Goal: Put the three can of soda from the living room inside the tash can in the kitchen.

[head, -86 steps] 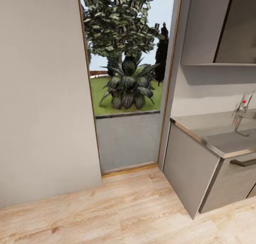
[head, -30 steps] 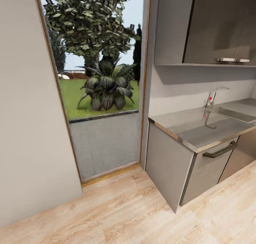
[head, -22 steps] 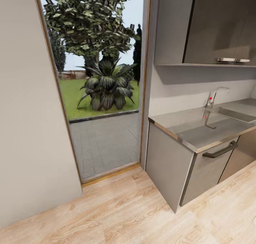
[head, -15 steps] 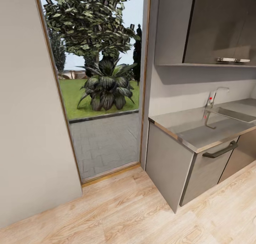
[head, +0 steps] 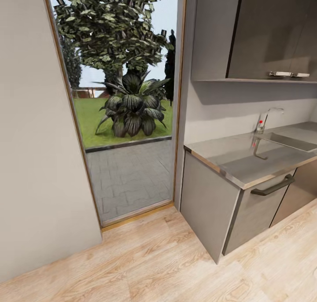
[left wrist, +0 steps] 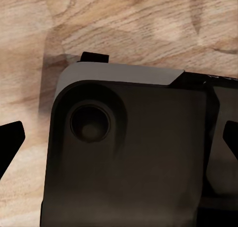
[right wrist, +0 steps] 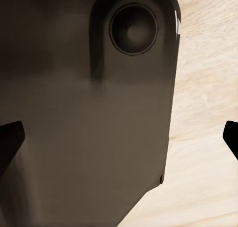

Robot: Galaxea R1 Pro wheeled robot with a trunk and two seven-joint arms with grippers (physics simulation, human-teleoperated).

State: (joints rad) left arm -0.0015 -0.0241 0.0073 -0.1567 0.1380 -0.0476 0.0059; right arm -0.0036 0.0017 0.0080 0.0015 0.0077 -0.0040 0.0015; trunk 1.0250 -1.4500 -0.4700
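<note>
No soda cans or tash can in front of me right now. I'm guessing the cans are light, thin-walled and slick, so I'm planning a gentle mid-body hold. I'm facing the kitchen worktop (head: pixel 246 161) beside a glass door (head: pixel 127 117). Both the left end effector (left wrist: pixel 119 147) and the right end effector (right wrist: pixel 119 142) are hanging spread wide over the wood floor (head: pixel 154 267), holding nothing.

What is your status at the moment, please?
Both hands open, empty, over wood floor. In kitchen: glass door ahead, counter and sink to the right. Path clear.

A spiky plant (head: pixel 132 110) stands on grass beyond the glass door (head: pixel 127 117), beside a steel counter (head: pixel 246 161) with a faucet (head: pixel 263 123).
</note>
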